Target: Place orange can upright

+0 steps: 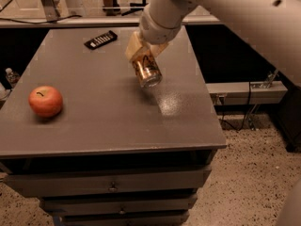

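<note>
The orange can (145,69) is a slim copper can with dark lettering and a silver end. It is tilted, its silver end pointing toward the camera and down, held just above the grey table top (108,112). My gripper (142,54) comes down from the upper right and is shut on the can's upper part, with its tan fingers (133,46) on either side. The white arm fills the top right of the view.
A red apple (45,100) sits at the table's left edge. A black remote (100,39) lies at the back. The table is a drawer cabinet with drawers (113,185) below. A water bottle (12,76) stands on the floor at left.
</note>
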Robot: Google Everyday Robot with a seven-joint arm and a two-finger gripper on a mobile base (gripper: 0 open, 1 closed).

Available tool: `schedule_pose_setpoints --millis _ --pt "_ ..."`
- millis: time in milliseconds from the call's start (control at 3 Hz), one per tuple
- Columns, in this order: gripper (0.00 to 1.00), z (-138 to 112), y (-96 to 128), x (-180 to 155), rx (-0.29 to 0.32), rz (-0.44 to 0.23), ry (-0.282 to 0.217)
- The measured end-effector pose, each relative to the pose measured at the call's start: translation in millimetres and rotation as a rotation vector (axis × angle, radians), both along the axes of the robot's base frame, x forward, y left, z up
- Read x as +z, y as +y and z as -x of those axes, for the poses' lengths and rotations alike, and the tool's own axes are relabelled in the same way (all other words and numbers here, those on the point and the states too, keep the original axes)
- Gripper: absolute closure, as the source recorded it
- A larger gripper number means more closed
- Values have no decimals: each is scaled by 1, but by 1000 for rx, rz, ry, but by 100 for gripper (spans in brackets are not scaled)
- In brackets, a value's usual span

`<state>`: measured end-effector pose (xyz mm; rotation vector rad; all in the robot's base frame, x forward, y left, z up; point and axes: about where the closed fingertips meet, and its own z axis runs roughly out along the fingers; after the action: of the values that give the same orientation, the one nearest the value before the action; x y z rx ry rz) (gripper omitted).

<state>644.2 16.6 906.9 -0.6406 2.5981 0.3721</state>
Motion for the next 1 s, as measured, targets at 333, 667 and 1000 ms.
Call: schedule_pose_setpoints --millis 333,667,1000 --pt "100 -8 0 4 73 -211 -78" --pt "100 -23 6 17 110 -484 -186" --pt "100 -32 -23 51 98 -720 -308"
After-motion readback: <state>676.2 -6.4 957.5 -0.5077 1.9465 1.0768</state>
